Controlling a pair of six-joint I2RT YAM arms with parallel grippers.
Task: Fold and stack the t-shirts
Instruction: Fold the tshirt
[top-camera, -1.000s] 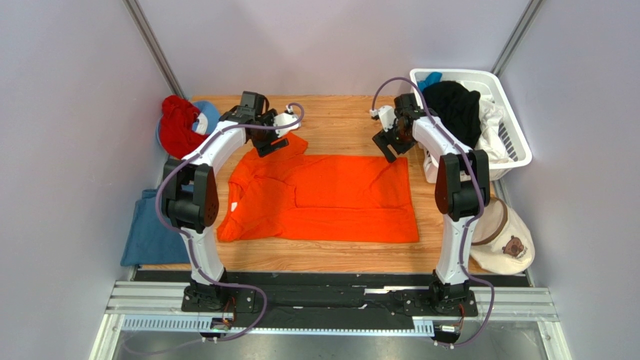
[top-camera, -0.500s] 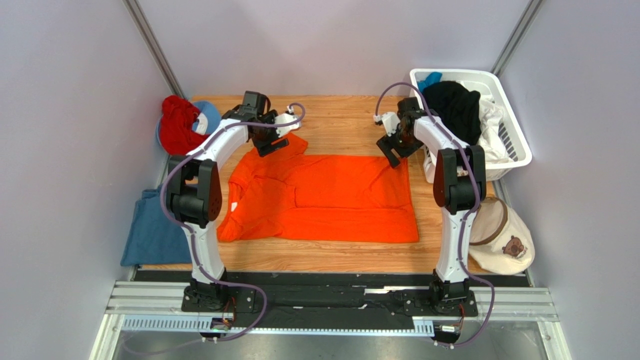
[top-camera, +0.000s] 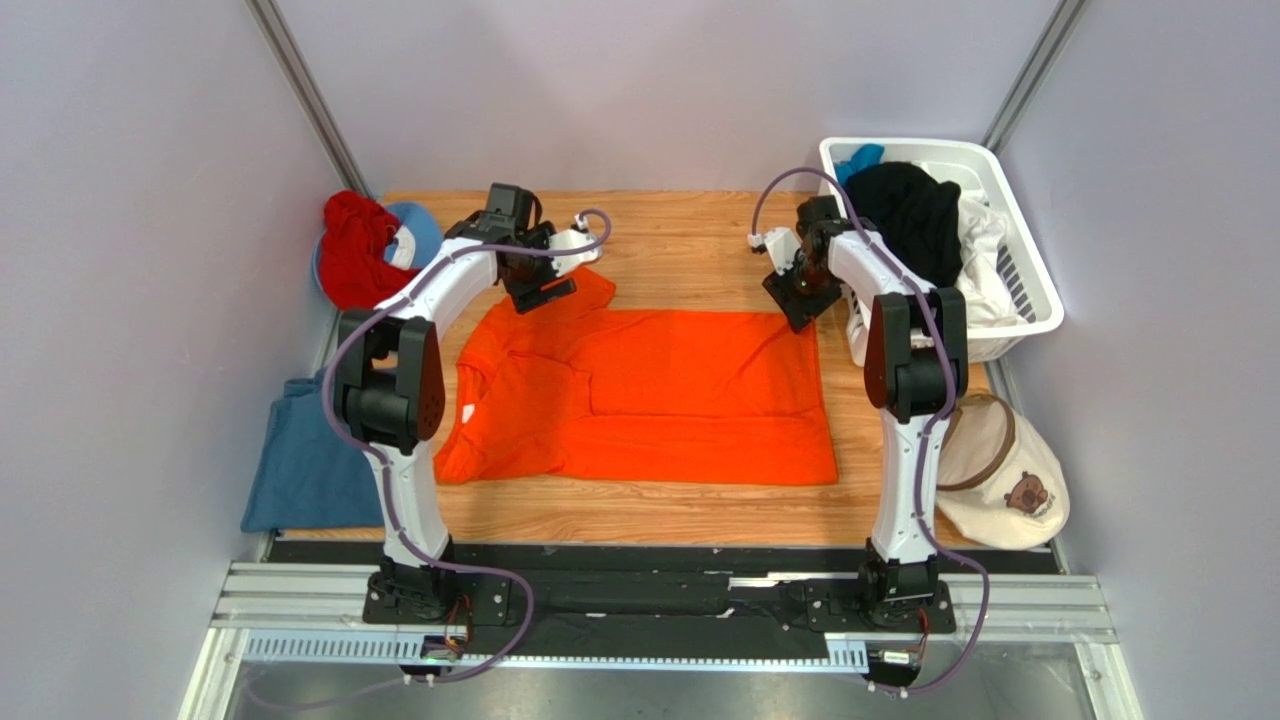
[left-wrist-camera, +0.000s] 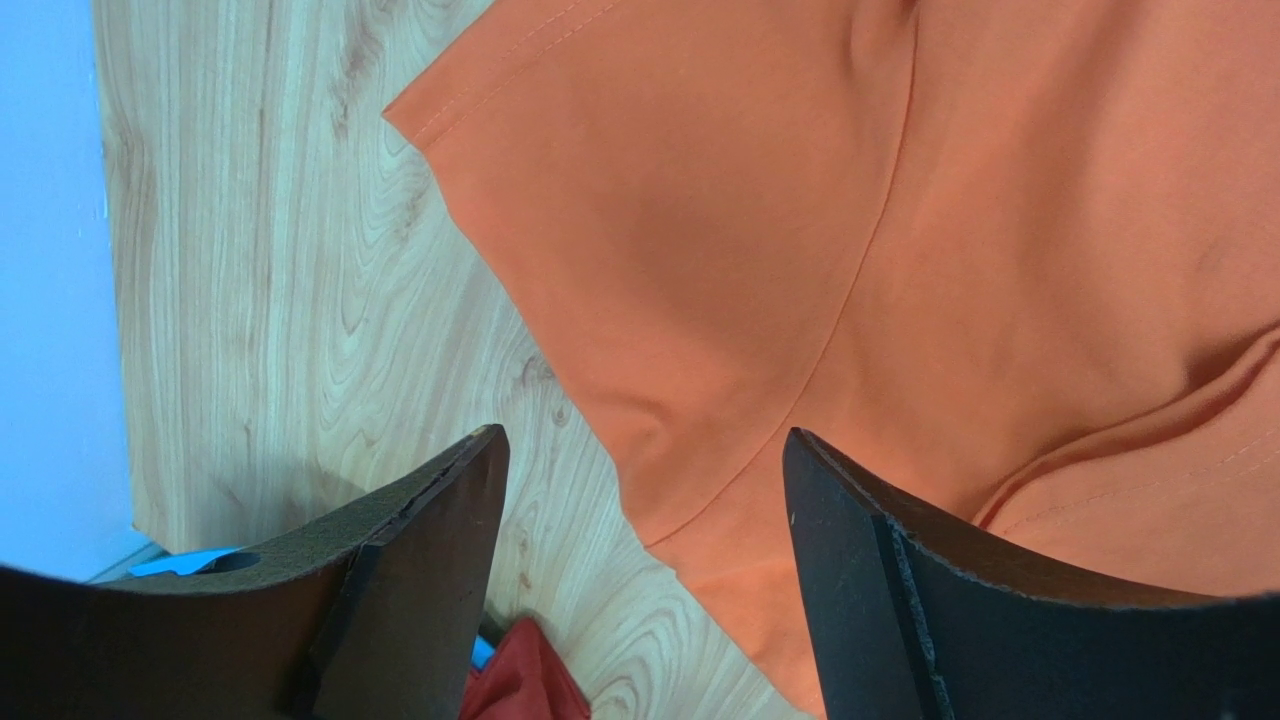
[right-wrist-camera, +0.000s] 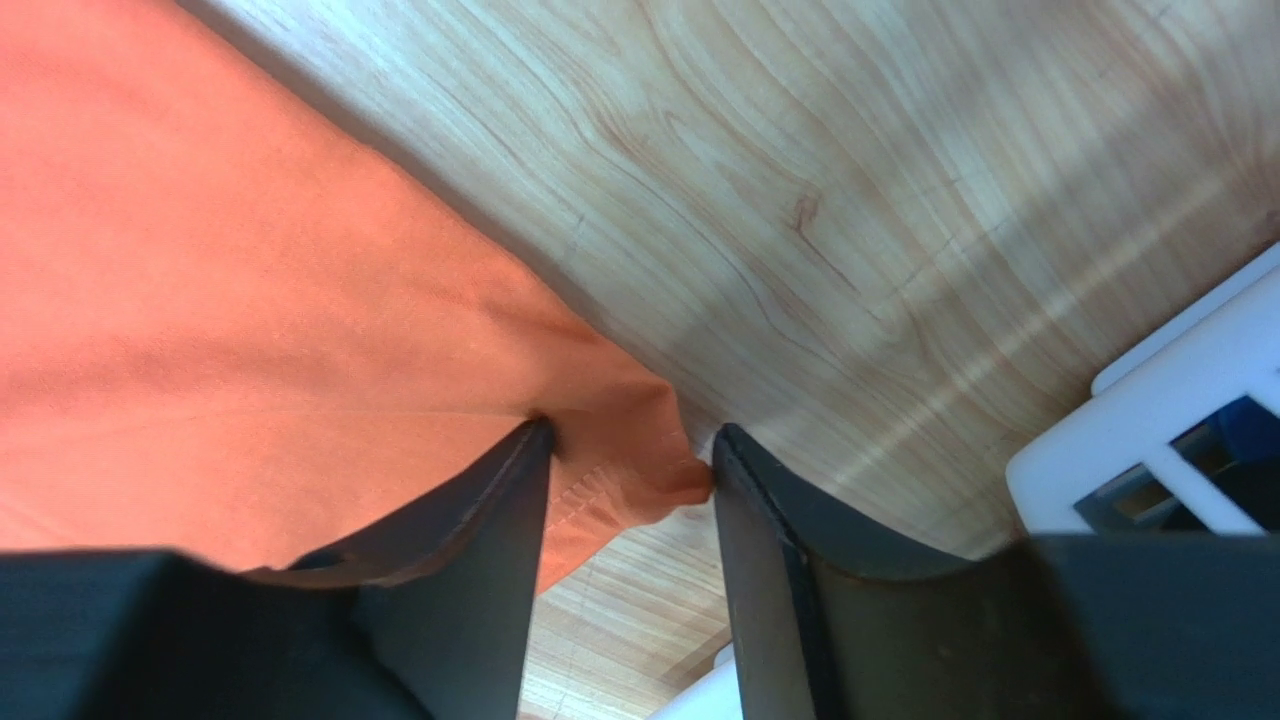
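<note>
Top external: laundry basket (top-camera: 1028, 282) (black t-shirt (top-camera: 914, 210))

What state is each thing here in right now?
orange shirt: spread out flat
left gripper: open above a sleeve
right gripper: partly closed around shirt's corner, grip unclear
basket: filled with clothes
blue shirt: lying flat, left edge
cap: lying at right edge
red cloth: crumpled

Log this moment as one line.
step: grasping far edge | left claw: open, over orange t-shirt sleeve | right claw: partly closed around its far right corner
</note>
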